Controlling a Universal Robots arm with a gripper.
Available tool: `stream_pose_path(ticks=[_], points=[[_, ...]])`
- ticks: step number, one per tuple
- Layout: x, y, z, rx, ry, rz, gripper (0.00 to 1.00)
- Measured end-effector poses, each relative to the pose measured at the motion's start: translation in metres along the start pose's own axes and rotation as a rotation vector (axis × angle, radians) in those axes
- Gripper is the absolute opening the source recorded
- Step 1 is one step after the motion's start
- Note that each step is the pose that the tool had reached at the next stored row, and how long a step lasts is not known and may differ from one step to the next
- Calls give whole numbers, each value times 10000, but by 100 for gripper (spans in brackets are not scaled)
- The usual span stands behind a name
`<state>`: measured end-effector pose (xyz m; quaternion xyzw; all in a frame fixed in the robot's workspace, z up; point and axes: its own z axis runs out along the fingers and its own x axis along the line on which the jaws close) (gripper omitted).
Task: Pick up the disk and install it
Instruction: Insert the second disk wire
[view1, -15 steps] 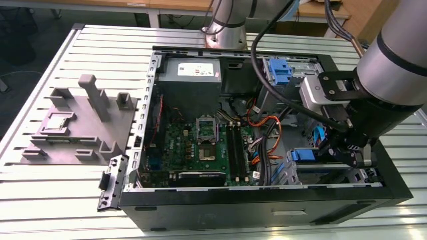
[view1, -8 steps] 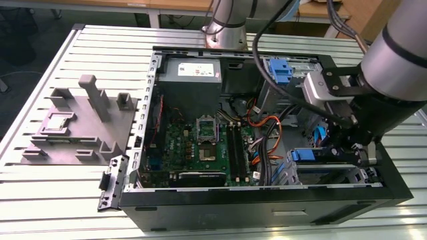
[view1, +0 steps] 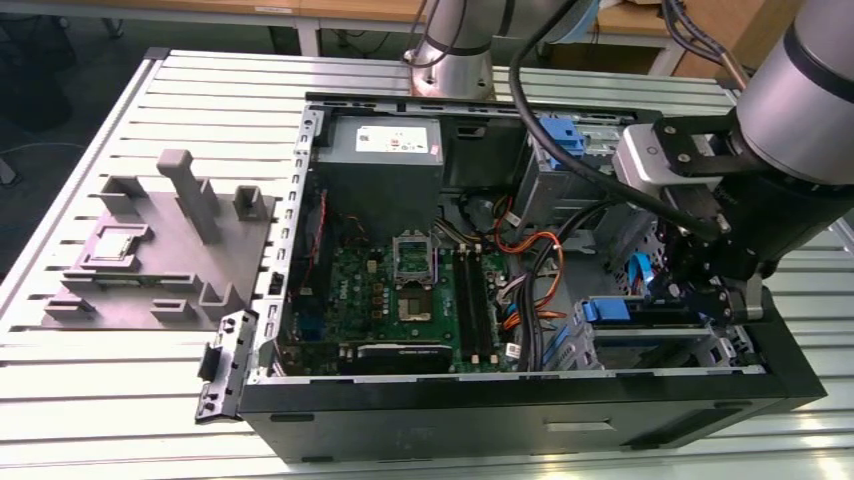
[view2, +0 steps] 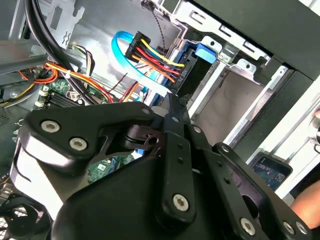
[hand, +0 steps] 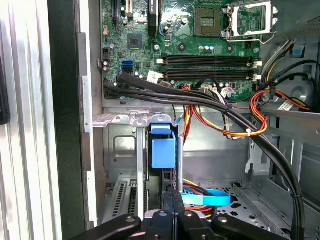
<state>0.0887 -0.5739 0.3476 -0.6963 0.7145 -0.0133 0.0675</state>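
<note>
The disk sits slotted in the drive cage (view1: 667, 345) at the open computer case's corner on the exterior view's right. The blue carrier end of the disk (hand: 162, 146) (view2: 204, 52) (view1: 609, 310) shows, with a black plug and coloured wires on it in the second wrist view. My gripper (hand: 172, 200) (view2: 170, 102) hangs inside the case just short of that blue end, its two black fingers pressed together with nothing between them. In the exterior view the gripper (view1: 705, 298) is low beside the cage.
The motherboard (view1: 400, 290) covers part of the case floor, with thick black cables (hand: 200, 97) and orange, red and yellow wires (hand: 260, 117) crossing near the cage. A second blue bracket (view1: 567, 135) sits in the upper bay. A grey stand with upright posts (view1: 160, 240) is on the slatted table.
</note>
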Motion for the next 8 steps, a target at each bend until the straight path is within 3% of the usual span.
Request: stream_pose_path(ticks=[8], points=[[-1,-1,-8,0,0,0,10]])
